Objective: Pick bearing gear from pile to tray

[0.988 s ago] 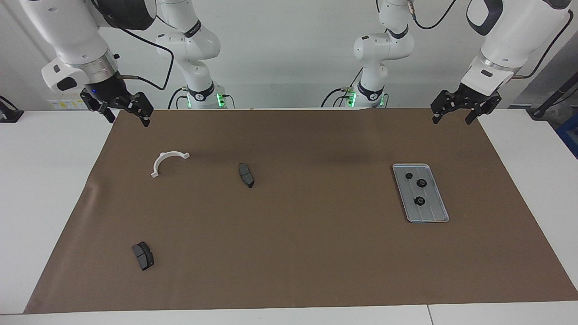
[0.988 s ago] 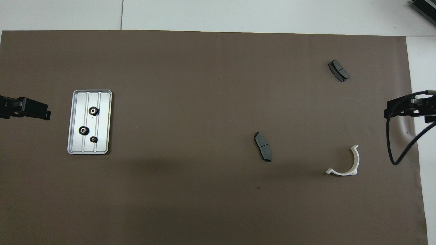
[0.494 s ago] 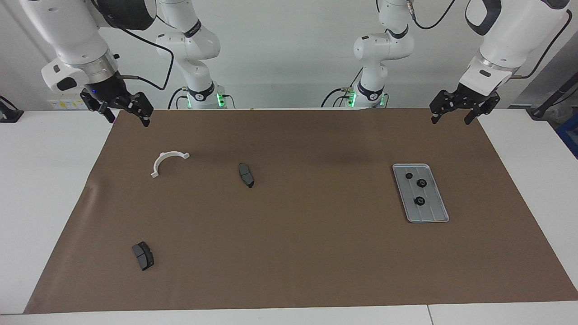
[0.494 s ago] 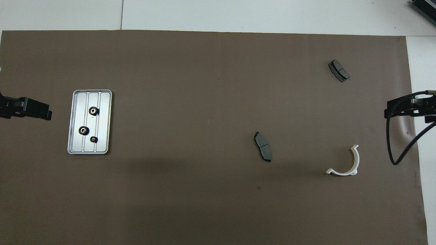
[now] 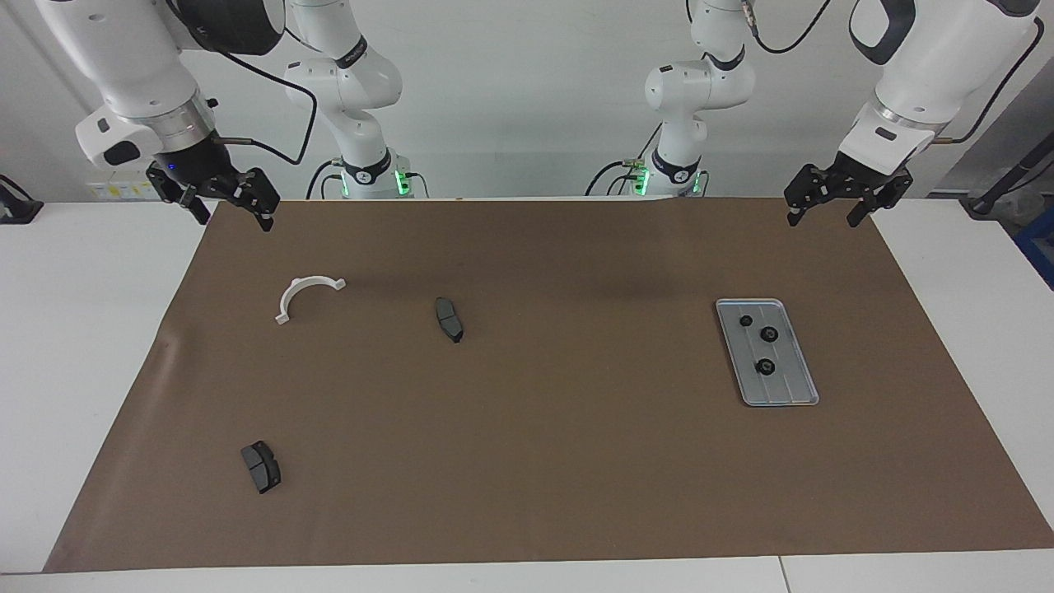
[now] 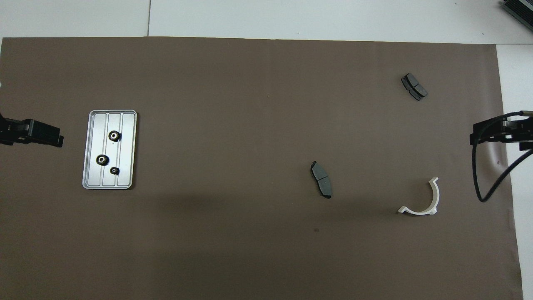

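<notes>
Three black bearing gears (image 5: pixel 763 339) lay in the silver tray (image 5: pixel 797 390) toward the left arm's end of the table. Two brake pads (image 5: pixel 449 319) and a white bracket (image 5: pixel 306 296) remained on the brown mat (image 5: pixel 527 461); no gear showed outside the tray. Left gripper (image 5: pixel 825 208) and right gripper (image 5: pixel 233 213) hung raised, fingers apart, holding nothing. Picking looked finished; nothing seemed left to fetch.

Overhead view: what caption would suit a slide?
Three gears in the tray; both grippers wait at the table's ends.
</notes>
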`<state>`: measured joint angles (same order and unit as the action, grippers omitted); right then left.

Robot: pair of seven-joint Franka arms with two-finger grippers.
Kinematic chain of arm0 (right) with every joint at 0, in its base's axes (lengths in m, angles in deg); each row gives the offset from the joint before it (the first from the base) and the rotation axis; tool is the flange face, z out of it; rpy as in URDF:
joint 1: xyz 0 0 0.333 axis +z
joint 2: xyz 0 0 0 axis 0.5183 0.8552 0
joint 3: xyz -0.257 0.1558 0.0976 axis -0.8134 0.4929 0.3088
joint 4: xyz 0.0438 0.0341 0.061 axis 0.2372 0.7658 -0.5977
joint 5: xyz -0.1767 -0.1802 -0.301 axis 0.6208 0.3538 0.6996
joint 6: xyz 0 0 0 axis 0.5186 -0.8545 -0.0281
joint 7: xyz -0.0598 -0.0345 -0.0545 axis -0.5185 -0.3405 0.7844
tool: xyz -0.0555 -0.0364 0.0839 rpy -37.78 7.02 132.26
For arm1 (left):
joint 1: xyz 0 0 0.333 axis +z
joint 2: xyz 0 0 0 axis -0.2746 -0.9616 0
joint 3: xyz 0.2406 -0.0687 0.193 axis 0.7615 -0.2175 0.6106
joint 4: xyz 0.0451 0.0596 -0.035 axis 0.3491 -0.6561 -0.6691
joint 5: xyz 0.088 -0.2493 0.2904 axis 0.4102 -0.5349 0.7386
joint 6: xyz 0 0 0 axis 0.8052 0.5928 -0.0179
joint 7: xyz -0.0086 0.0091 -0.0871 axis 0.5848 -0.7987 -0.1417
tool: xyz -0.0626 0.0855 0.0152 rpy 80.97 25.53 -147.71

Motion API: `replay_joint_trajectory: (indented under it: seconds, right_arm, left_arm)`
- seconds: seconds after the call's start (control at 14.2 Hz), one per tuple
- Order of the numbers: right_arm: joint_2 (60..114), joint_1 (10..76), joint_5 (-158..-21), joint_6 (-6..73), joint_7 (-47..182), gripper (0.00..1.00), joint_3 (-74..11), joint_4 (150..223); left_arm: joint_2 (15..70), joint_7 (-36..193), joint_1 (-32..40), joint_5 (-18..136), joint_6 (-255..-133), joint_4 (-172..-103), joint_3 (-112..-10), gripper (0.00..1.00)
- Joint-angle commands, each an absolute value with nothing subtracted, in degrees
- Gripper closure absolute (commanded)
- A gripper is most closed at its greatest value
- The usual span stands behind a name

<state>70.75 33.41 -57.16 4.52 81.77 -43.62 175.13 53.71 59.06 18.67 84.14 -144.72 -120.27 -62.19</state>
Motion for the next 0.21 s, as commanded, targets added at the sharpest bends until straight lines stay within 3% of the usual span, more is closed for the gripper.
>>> replay_joint_trajectory:
  seconds: [0.0, 0.14]
  right_arm:
    - [69.9, 33.2, -58.0, 4.3, 80.3, 0.00, -43.5, 175.9]
    - [69.9, 33.2, -58.0, 4.4, 80.3, 0.00, -43.5, 175.9]
  left_arm:
    - [55.3, 59.8, 18.5, 84.6, -144.7, -121.9, -62.0, 0.00]
    - [55.4, 59.8, 18.7, 84.6, -144.3, -122.0, -62.0, 0.00]
